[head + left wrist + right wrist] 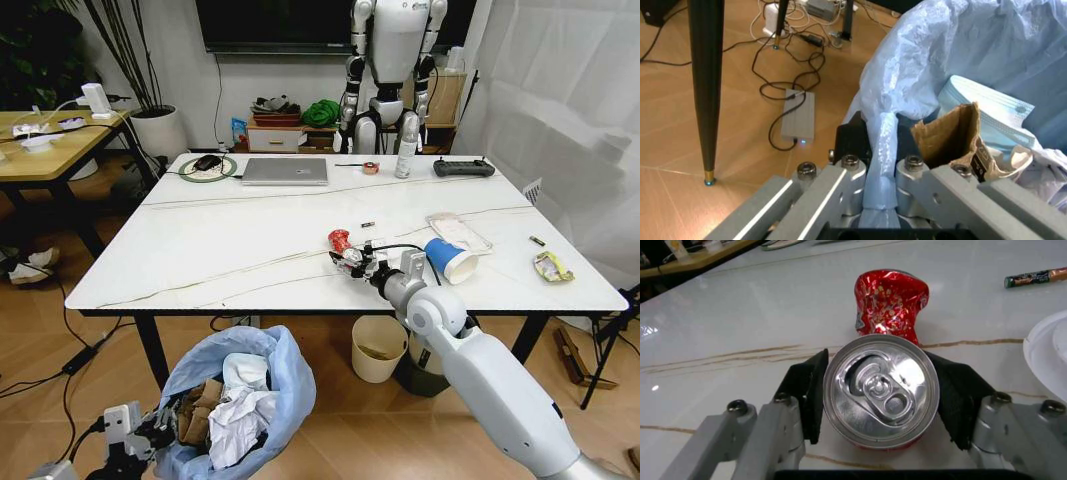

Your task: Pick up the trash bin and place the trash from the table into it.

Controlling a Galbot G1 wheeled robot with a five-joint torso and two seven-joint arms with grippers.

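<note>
The trash bin (235, 400), lined with a bulging light-blue bag, hangs low in front of the table (200, 250). My left gripper (140, 432) is shut on its rim, and the bag fold (879, 150) sits pinched between the fingers. Inside lie a brown cardboard box (950, 137) and white tissues (240, 415). On the tabletop my right gripper (356, 262) is closing on a crushed red can (890, 302), whose silver top (881, 390) sits between the black pads (810, 390). To its right lie a blue-white paper cup (450, 260), a flat plastic packet (458, 232) and a wrapper (552, 266).
A silver laptop (285, 171), a clear spray bottle (405, 150), a tape roll (370, 167) and a black controller (463, 168) sit along the far side. A cream bin (378, 348) stands under the table. A black table leg (707, 85) and floor cables (798, 117) lie near the trash bin.
</note>
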